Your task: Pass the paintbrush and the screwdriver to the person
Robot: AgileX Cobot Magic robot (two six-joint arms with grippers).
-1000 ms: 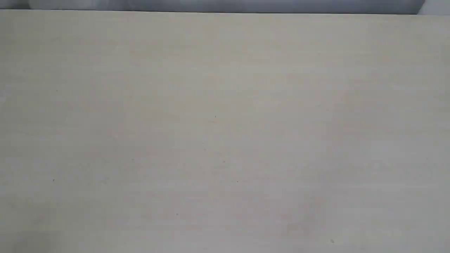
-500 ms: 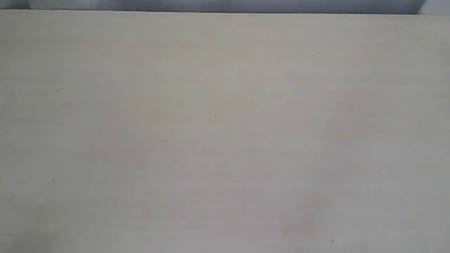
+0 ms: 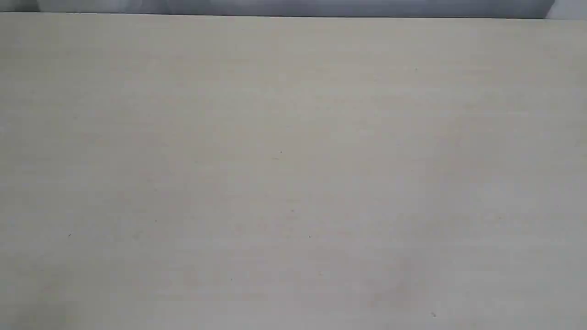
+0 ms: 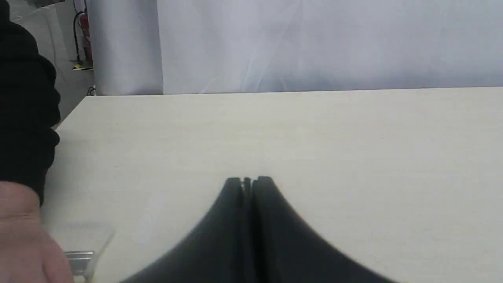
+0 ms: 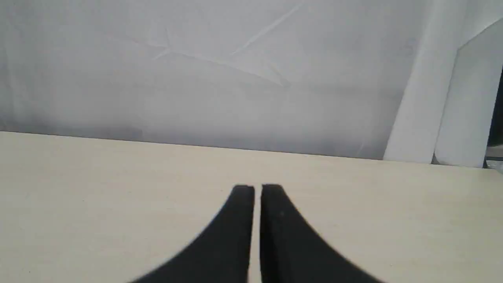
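Observation:
In the left wrist view the person's bare hand (image 4: pixel 21 236) with a black sleeve (image 4: pixel 23 110) comes in at the frame's edge, low over the table. The paintbrush (image 4: pixel 84 251) shows only its silver ferrule and blurred pale bristles, right against that hand; its handle is hidden. My left gripper (image 4: pixel 248 181) is shut with nothing in it, hovering over bare tabletop, apart from the brush. My right gripper (image 5: pixel 257 188) is shut and empty too, above bare table. The screwdriver is out of view. Neither gripper, tool nor hand appears in the exterior view.
The pale beige table (image 3: pixel 293 137) fills the exterior view, its far edge (image 3: pixel 293 16) against a grey-white curtain (image 5: pixel 235 70). A table corner (image 4: pixel 86 96) shows beyond the sleeve, with floor behind it.

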